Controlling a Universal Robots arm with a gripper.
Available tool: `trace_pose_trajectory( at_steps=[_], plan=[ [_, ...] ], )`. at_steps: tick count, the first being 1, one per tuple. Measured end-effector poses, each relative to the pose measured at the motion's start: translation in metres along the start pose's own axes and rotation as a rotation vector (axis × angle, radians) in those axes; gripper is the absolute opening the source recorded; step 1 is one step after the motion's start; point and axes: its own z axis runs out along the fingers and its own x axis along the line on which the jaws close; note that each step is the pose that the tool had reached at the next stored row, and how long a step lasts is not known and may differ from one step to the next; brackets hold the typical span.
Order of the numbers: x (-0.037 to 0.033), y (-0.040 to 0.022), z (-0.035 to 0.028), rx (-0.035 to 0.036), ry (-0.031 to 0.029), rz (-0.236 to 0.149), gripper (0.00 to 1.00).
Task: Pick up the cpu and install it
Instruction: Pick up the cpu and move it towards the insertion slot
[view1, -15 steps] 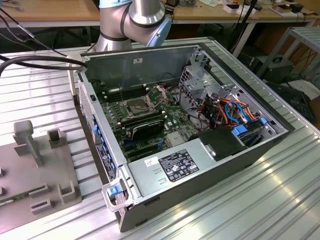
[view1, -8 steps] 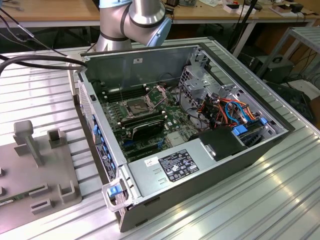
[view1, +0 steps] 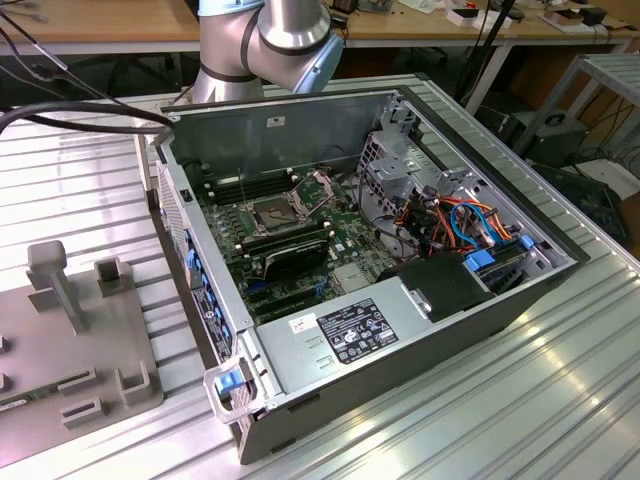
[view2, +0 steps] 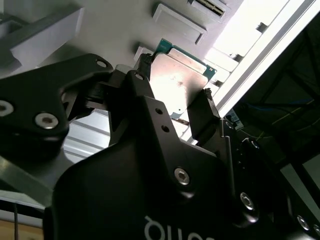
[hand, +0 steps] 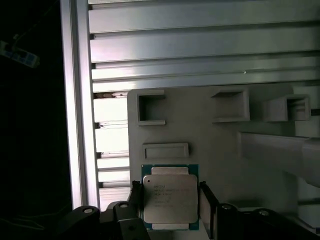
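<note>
Ribbed aluminium counter and a grey tray sit behind the cpu, a dull silver lid on green board, gripped at opposite edges by the tool.

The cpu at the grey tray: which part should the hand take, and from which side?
Take two opposite side edges of the cpu, coming square onto its metal top from above. It is thin and flat, parallel to the grey tray, so only the edges give purchase. In the first wrist view the hand is closed on that pair.
</note>
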Motion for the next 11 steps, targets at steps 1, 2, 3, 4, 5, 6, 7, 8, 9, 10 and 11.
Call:
trace_pose_trajectory(
  at_steps=[1, 2, 3, 4, 5, 6, 7, 8, 9, 10, 11],
  plan=[
    [0.0, 0.0001, -0.0016, 0.0, 0.0001, 0.0, 0.55],
    [0.0, 0.0001, -0.0033, 0.0, 0.0, 0.0, 0.55],
    [0.0, 0.0002, -0.0045, 0.0001, 0.0001, 0.0, 0.55],
    [0.0, 0.0002, -0.0057, 0.0, 0.0, 0.0, 0.55],
    [0.0, 0.0003, -0.0071, 0.0, 0.0, 0.0, 0.55],
    [0.0, 0.0003, -0.0086, 0.0, 0.0, 0.0, 0.55],
    [0.0, 0.0004, -0.0102, 0.0, 0.0001, 0.0, 0.55],
    [0.0, 0.0004, -0.0124, 0.0, 0.0, 0.0, 0.55],
    [0.0, 0.0005, -0.014, -0.0001, 0.0, 0.0, 0.55],
    [0.0, 0.0006, -0.0157, 0.0, 0.0, 0.0, 0.55],
    [0.0, 0.0006, -0.0174, 0.0, 0.0001, 0.0, 0.55]
  ],
)
